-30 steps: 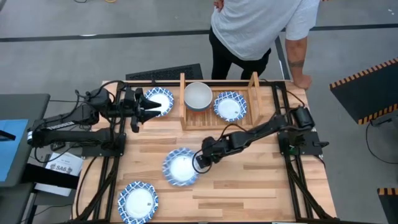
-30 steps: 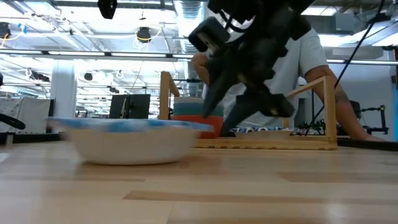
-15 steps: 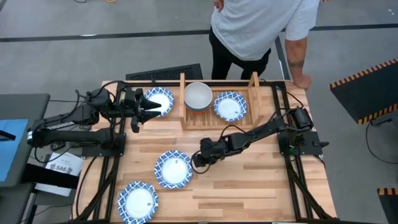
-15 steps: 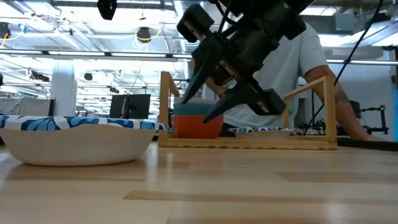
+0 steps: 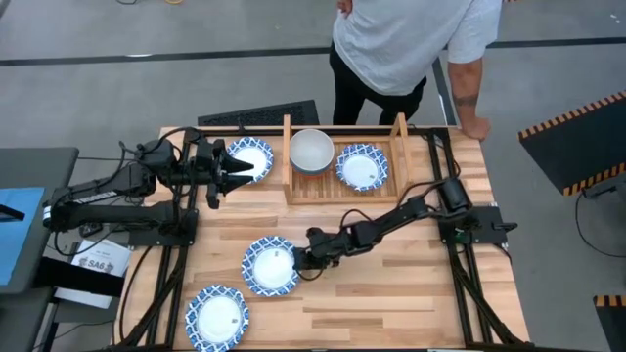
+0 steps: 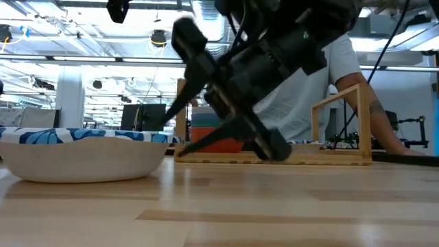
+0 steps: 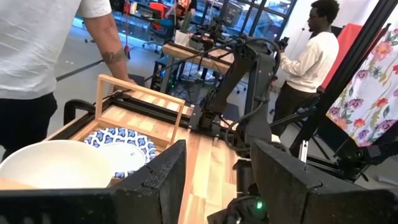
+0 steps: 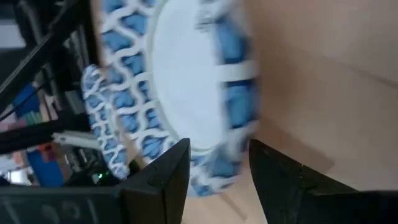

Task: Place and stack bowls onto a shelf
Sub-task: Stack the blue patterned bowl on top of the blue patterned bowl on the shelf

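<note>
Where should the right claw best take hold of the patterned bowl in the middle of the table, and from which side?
Probably its rim, on the edge facing the right claw. The patterned bowl sits upright and shallow, so one finger inside and one outside the thin wall should fit.

4 blue-patterned bowls (image 5: 272,267), 1 off-white bowl (image 5: 311,150), 1 shelf (image 5: 344,188), 2 arms, 2 people.

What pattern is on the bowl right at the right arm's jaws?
Blue-and-white lattice rim with a plain white centre on that bowl; clearest in the high view.
</note>
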Tool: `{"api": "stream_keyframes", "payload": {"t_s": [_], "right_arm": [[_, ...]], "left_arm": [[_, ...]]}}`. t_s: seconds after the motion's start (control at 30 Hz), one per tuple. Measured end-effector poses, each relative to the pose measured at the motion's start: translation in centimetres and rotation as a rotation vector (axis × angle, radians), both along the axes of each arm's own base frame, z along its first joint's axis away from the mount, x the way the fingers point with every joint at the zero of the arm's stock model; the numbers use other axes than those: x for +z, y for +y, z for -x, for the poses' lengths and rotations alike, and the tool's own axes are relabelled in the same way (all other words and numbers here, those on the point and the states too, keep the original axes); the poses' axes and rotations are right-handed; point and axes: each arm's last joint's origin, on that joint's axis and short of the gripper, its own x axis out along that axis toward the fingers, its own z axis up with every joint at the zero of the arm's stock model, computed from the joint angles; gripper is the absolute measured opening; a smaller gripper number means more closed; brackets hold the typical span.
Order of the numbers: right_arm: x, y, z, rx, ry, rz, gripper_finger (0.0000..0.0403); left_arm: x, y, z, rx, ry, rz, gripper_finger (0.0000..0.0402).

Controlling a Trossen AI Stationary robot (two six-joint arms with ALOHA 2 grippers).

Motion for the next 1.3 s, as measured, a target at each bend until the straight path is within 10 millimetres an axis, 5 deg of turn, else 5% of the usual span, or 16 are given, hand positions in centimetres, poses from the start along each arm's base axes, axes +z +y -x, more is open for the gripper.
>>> {"api": "stream_keyframes", "payload": {"t_s": [0.27, 0.43, 0.53, 0.8, 1.03, 1.13, 1.3], "right_arm": [[-1.3, 0.2, -0.9, -0.005, 0.007, -0.007, 0.018], [-0.1, -0.1, -0.7, 0.05, -0.005, 0.071, 0.0095], [2.2, -0.4, 0.4, 0.135, 0.024, 0.159, 0.0024], [6.1, -1.8, 7.6, 0.258, 0.225, 0.291, 0.0019], [5.6, -2.7, 16.9, -0.136, 0.277, 0.189, 0.0019], [5.6, -3.1, 19.0, -0.41, 0.171, 0.148, 0.0019], [5.6, -4.3, 19.7, -0.761, 0.049, 0.178, 0.0019]], "left_arm": [[-0.1, 0.0, 0.0, 0.0, 0.006, 0.003, 0.0164], [-0.1, 0.0, 0.0, -0.001, 0.008, 0.003, 0.0164], [-0.1, 0.0, 0.0, -0.001, 0.008, 0.002, 0.0164], [-0.2, 0.0, 0.0, 0.001, 0.014, 0.004, 0.0164], [-0.2, 0.0, 0.0, 0.003, 0.013, 0.009, 0.0164], [-0.2, 0.1, 0.0, 0.025, 0.013, 0.011, 0.0164], [-0.1, 0.1, 0.0, 0.039, 0.012, 0.011, 0.0164]]}}
